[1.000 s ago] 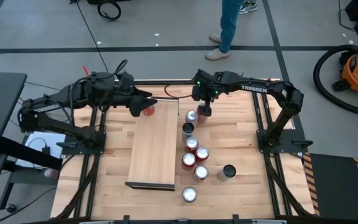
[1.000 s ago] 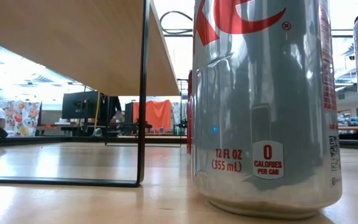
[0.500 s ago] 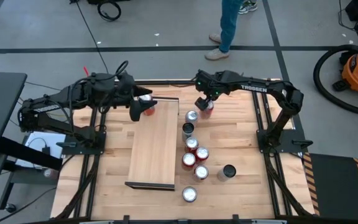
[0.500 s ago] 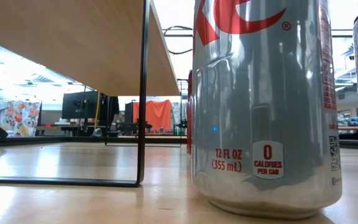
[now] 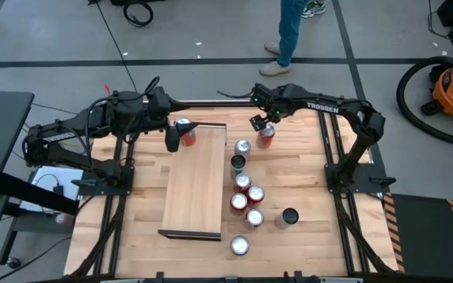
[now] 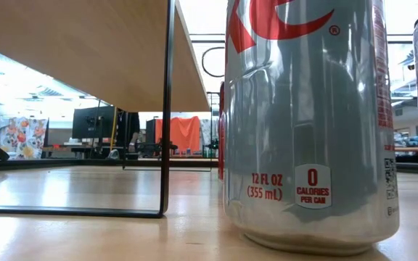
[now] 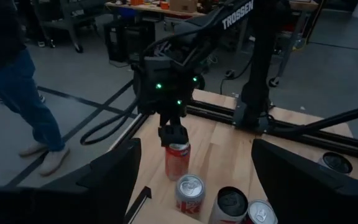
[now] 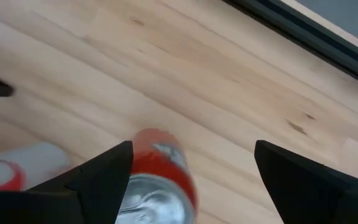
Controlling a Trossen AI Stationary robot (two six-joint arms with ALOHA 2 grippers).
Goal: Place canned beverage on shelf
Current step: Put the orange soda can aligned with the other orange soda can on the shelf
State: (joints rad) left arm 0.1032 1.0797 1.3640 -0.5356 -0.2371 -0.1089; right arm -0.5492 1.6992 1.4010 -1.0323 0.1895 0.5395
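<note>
The shelf [image 5: 195,185] is a pale board standing on thin dark legs [image 6: 167,109] on the planked table. A red can [image 5: 185,134] stands upright at the shelf's far left corner, right beside my left gripper [image 5: 176,135]. In the left wrist view that gripper's fingers [image 7: 110,180] are wide apart with no can between them. My right gripper [image 5: 256,123] is open just above a second red can [image 5: 267,137], which stands on its base on the table right of the shelf. That can also shows in the left wrist view [image 7: 178,160] and the right wrist view [image 8: 160,180]. My left gripper is next to the red can at the shelf's far left corner, but I cannot tell whether it touches it. The can does not show in the left wrist view, and the high view does not show the fingers against it.
A row of several cans [image 5: 244,182] stands along the shelf's right side, with a dark can [image 5: 289,217] farther right and a silver-grey can [image 6: 307,123] nearest the low camera. A person's legs [image 5: 289,35] are beyond the far edge.
My right gripper has moved toward the table's far edge, off the red can, which stays standing on the table. The can by my left gripper now shows its silver top, which was hidden a second ago.
</note>
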